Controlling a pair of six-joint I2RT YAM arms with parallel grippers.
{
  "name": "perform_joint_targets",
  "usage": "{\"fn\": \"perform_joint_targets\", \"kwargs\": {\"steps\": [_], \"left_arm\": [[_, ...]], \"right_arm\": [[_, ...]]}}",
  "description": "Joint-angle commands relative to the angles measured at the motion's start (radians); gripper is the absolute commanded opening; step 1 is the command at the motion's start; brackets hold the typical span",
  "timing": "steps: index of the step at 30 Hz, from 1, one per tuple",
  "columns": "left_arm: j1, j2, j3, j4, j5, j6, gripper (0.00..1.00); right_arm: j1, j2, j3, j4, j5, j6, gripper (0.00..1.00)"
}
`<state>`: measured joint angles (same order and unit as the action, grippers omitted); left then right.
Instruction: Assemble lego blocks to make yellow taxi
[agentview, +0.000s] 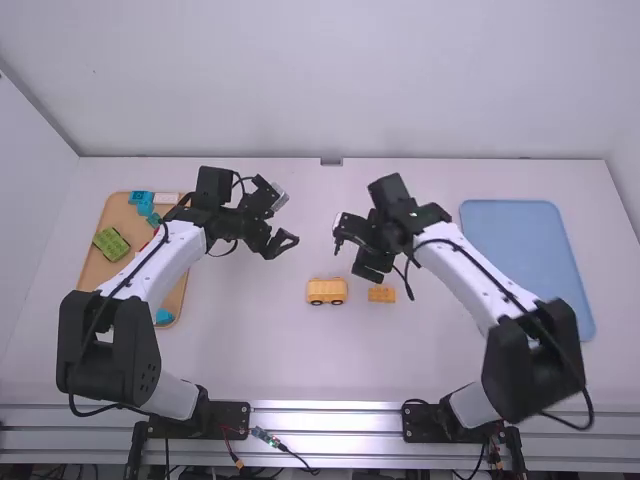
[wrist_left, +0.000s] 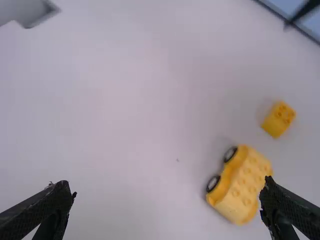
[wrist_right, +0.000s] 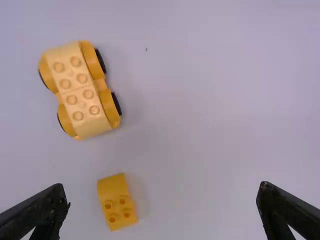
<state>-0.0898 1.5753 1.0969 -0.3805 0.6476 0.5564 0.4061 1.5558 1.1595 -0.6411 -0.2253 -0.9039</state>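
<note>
On the white tabletop (agentview: 255, 355), a blue tray (agentview: 520, 250) is set at right, a brown tray (agentview: 120, 215) at left. The left hand (agentview: 275, 240) and right hand (agentview: 353, 257) are held with fingers apart. Between the trays, a yellow car (agentview: 326, 291) is placed just left of a yellow block (agentview: 382, 295).

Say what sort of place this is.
Probably a robotics lab or test station: the left arm and right arm stand along a metal rail at a white table.

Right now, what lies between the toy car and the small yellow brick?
Bare table separates the car from the brick in the right wrist view.
</note>
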Motion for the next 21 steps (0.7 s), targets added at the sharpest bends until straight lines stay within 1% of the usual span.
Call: {"fn": "perform_joint_targets", "kwargs": {"steps": [1, 3, 5, 7, 9, 10, 11, 13, 15, 17, 18, 20, 21], "left_arm": [[0.000, -0.002, 0.001, -0.027, 0.132, 0.248, 0.99], [0.000, -0.002, -0.027, -0.026, 0.201, 0.352, 0.99], [0.000, -0.002, -0.058, -0.011, 0.249, 0.417, 0.99], [-0.001, -0.002, -0.093, 0.017, 0.288, 0.449, 0.99], [-0.002, -0.002, -0.158, 0.084, 0.323, 0.475, 0.99], [-0.002, 0.001, -0.207, 0.150, 0.330, 0.473, 0.99], [-0.002, 0.002, -0.213, 0.159, 0.330, 0.473, 0.99], [-0.002, 0.009, -0.298, 0.277, 0.335, 0.473, 0.99], [0.001, 0.017, -0.390, 0.420, 0.414, 0.473, 0.99], [-0.004, 0.024, -0.447, 0.516, 0.476, 0.473, 0.99], [-0.003, 0.033, -0.499, 0.611, 0.528, 0.471, 0.99], [-0.002, 0.051, -0.568, 0.762, 0.574, 0.432, 0.99], [-0.002, 0.051, -0.568, 0.762, 0.574, 0.432, 0.99]], "right_arm": [[-0.057, -0.063, -0.139, 0.041, -0.212, -0.122, 0.99], [-0.105, -0.114, -0.249, 0.129, -0.309, -0.177, 1.00], [-0.147, -0.136, -0.338, 0.225, -0.363, -0.189, 1.00], [-0.183, -0.139, -0.400, 0.305, -0.418, -0.183, 1.00], [-0.237, -0.136, -0.481, 0.411, -0.500, -0.167, 1.00], [-0.262, -0.136, -0.514, 0.448, -0.535, -0.172, 1.00], [-0.268, -0.136, -0.523, 0.455, -0.543, -0.176, 1.00], [-0.299, -0.136, -0.562, 0.485, -0.586, -0.220, 1.00], [-0.322, -0.134, -0.586, 0.487, -0.597, -0.289, 1.00], [-0.333, -0.129, -0.593, 0.484, -0.586, -0.317, 1.00], [-0.342, -0.121, -0.597, 0.486, -0.582, -0.333, 1.00], [-0.361, -0.093, -0.599, 0.484, -0.596, -0.362, 1.00], [-0.361, -0.093, -0.599, 0.484, -0.596, -0.362, 1.00]]}}
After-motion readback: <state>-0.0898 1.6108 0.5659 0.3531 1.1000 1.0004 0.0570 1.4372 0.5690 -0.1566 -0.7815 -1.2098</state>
